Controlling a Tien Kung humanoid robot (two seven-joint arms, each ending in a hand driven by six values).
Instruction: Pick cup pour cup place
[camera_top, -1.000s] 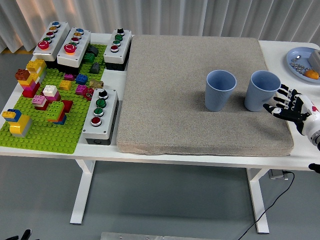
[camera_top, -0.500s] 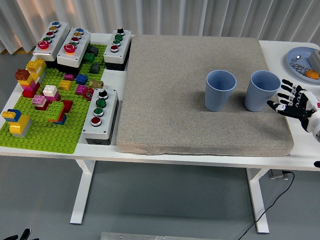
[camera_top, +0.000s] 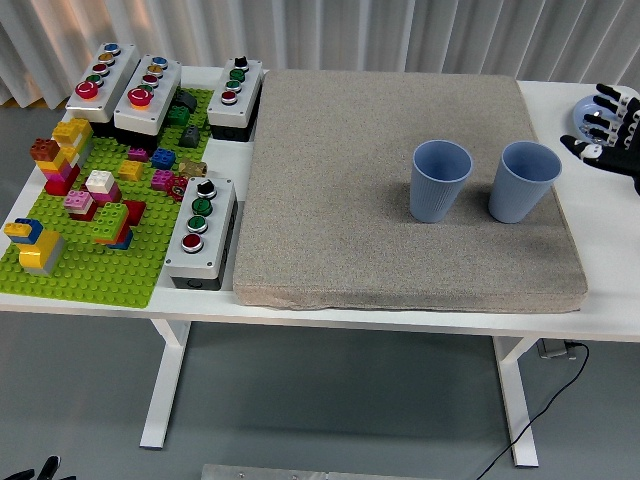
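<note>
Two light-blue cups stand upright side by side on the grey mat (camera_top: 380, 130): one cup (camera_top: 440, 180) toward the middle, the other cup (camera_top: 523, 181) to its right. My right hand (camera_top: 608, 128) is up at the right edge of the picture, well clear of the right cup, with its fingers spread and holding nothing. Only the fingertips of the left hand show, at the bottom left corner.
A blue plate (camera_top: 578, 112) with small items lies behind my right hand at the far right. On the left sit a green baseplate (camera_top: 90, 270) with several coloured bricks and several button boxes (camera_top: 200, 232).
My right hand has drawn away from the right cup, moving up and to the right toward the plate. Both cups stay where they were.
</note>
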